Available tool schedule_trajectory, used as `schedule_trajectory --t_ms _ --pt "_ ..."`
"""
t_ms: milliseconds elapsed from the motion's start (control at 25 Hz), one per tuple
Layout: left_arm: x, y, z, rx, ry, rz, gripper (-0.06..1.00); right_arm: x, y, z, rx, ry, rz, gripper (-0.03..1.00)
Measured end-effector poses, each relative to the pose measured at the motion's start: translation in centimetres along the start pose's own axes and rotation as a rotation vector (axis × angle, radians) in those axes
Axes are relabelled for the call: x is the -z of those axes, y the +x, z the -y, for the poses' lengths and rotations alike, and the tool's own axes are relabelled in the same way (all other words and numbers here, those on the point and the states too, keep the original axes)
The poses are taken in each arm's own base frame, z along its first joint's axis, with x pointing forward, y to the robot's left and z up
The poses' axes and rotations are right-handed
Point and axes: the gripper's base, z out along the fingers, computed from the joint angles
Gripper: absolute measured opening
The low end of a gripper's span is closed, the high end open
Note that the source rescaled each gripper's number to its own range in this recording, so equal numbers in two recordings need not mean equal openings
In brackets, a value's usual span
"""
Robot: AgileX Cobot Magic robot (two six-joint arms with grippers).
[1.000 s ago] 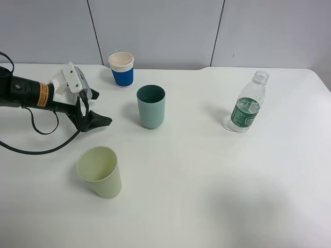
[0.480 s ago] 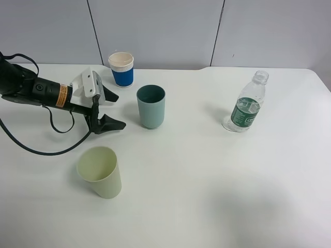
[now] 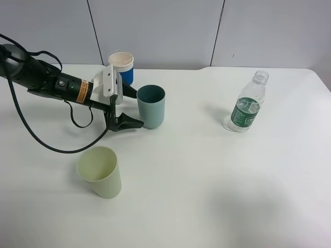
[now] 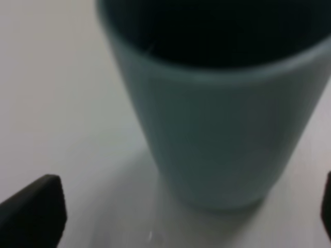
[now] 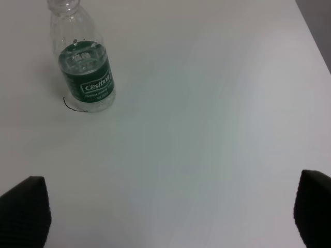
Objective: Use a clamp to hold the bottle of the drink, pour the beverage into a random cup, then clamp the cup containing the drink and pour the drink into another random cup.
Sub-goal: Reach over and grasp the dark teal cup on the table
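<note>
The teal cup point(image 3: 151, 106) stands upright at the table's middle back. My left gripper point(image 3: 135, 108) is open at the cup's left side, with its two black fingers level with the cup's left edge and not touching it. In the left wrist view the cup point(image 4: 222, 119) fills the frame beyond the open gripper point(image 4: 178, 214). Its inside is dark, so I cannot make out the beverage. The capless bottle point(image 3: 245, 106) with a green label stands at the right. My right gripper point(image 5: 168, 212) is open, well back from the bottle point(image 5: 83, 72). The pale yellow-green cup point(image 3: 99, 171) stands at front left.
A white cup with a blue sleeve point(image 3: 122, 64) stands at the back, just behind my left gripper's wrist. The left arm's black cable point(image 3: 51, 147) loops over the table on the left. The white table's point(image 3: 217, 196) right edge lies beyond the bottle.
My left arm has swept right across the table, from well left of the teal cup to right beside it, jaws open throughout. The cups and the bottle have not moved.
</note>
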Motion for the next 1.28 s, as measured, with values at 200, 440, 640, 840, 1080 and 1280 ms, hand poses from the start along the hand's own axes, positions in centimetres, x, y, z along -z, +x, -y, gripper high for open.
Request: schedule_trajectory --t_ms 200,440,640,840,1080,1280 --pt "-0.7 0.4 0.0 0.019 0.029 0.038 1.00 0.0 0.0 0.0 0.000 0.000 0.000 0.94" --pt "-1.0 0.8 0.1 0.041 0.032 0.049 1.00 0.0 0.0 0.0 0.000 0.000 0.000 0.94" --pt "-1.8 0.5 0.2 0.034 0.042 0.060 1.00 0.0 0.0 0.0 0.000 0.000 0.000 0.94" --pt "-2.8 -0.6 0.0 0.006 0.057 0.073 1.00 0.0 0.0 0.0 0.000 0.000 0.000 0.94" --pt "-3.9 -0.5 0.1 0.039 0.058 0.097 1.00 0.0 0.0 0.0 0.000 0.000 0.000 0.94" --pt "-4.7 -0.3 0.3 0.048 0.074 0.096 1.00 0.0 0.0 0.0 0.000 0.000 0.000 0.94"
